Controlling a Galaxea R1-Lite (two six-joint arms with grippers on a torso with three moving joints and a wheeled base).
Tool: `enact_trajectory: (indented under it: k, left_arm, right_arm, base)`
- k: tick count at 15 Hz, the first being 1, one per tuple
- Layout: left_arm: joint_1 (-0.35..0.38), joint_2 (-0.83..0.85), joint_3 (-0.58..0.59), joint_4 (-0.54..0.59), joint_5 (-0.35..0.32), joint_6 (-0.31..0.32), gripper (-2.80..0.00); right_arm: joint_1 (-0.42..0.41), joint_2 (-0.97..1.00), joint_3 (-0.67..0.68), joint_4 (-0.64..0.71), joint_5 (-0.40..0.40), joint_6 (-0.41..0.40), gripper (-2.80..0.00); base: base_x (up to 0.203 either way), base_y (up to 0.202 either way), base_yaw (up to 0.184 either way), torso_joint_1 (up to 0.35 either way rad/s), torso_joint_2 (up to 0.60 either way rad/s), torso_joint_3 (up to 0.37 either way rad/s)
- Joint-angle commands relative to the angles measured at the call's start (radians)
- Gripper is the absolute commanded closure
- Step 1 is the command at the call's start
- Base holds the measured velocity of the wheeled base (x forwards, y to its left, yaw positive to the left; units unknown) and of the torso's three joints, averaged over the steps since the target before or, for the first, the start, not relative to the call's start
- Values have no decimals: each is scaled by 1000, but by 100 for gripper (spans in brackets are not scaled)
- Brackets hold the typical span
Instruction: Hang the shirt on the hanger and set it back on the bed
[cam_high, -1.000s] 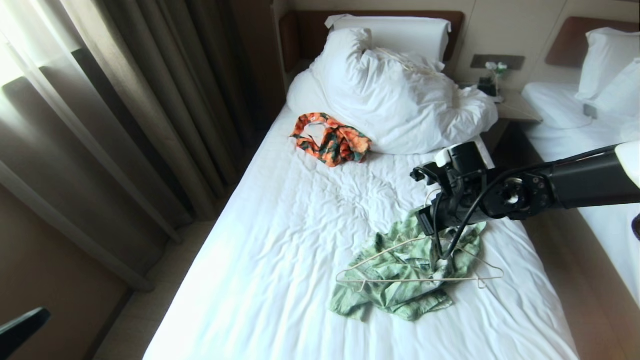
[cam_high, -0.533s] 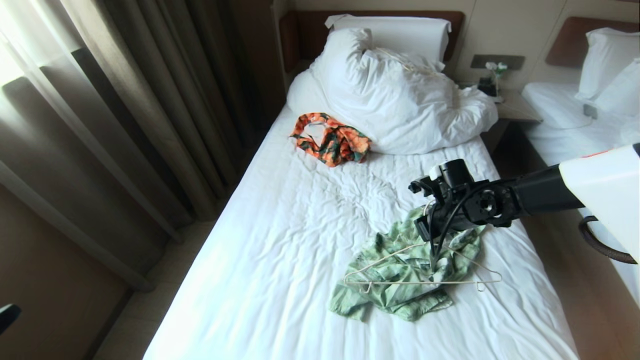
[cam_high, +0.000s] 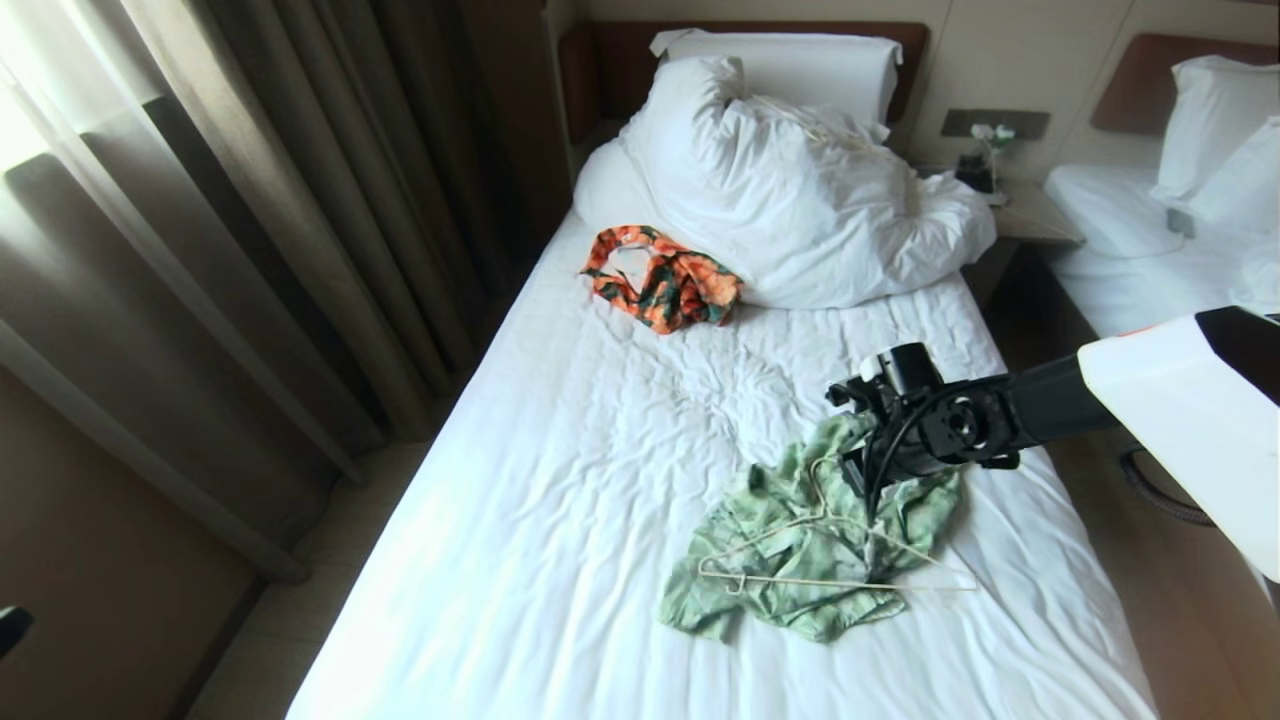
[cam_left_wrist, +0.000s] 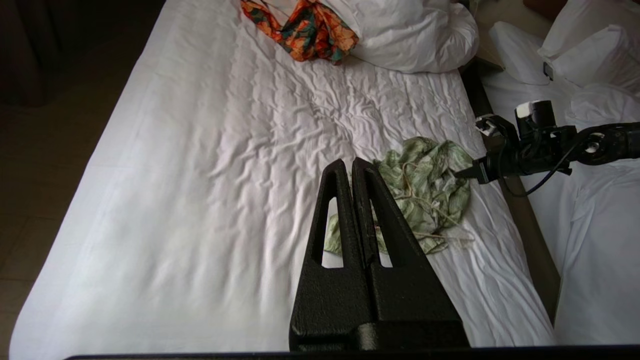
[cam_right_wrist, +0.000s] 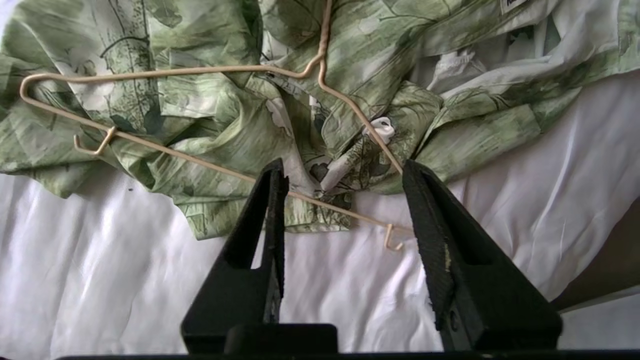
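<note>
Right gripper (cam_right_wrist: 342, 170) hangs open and empty above the hanger (cam_high: 830, 560), which lies loose on the crumpled shirt (cam_high: 800, 570) on the bed (cam_high: 560, 480); threading it inside likely comes next. Left gripper (cam_left_wrist: 352, 167) is closed.

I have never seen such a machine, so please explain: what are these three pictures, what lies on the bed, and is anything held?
It is a two-armed robot. One picture comes from its head, one from a camera on each wrist. On the bed lies the crumpled green shirt with the wire hanger on top, not inside it. An orange garment lies near the pillows. The right gripper is open just above the shirt and holds nothing. The left gripper is shut, empty, hanging above the bed.
</note>
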Motion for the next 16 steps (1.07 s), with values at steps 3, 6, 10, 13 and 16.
enact_trajectory:
  k: [3, 6, 10, 13, 16]
  left_arm:
    - [31, -28, -12, 7, 2, -2, 0]
    - [51, -30, -18, 9, 1, -2, 0]
    - [87, -4, -38, 2, 3, 0, 0]
    - [163, -15, -37, 0, 19, 3, 0]
    - [232, -67, -44, 15, 30, 12, 0]
  right_arm:
    - [5, -86, 89, -3, -20, 0, -280]
    - [11, -176, 150, -4, -31, 1, 0]
    - [30, -328, 209, 3, -36, 67, 0]
    - [22, -475, 240, 6, -70, 157, 0]
    - [20, -699, 251, 51, -88, 245, 0]
  base:
    - [0, 0, 0, 0, 0, 0]
    - [0, 0, 0, 0, 0, 0]
    - [0, 0, 0, 0, 0, 0]
    - [0, 0, 0, 0, 0, 0]
    - [0, 0, 0, 0, 0, 0]
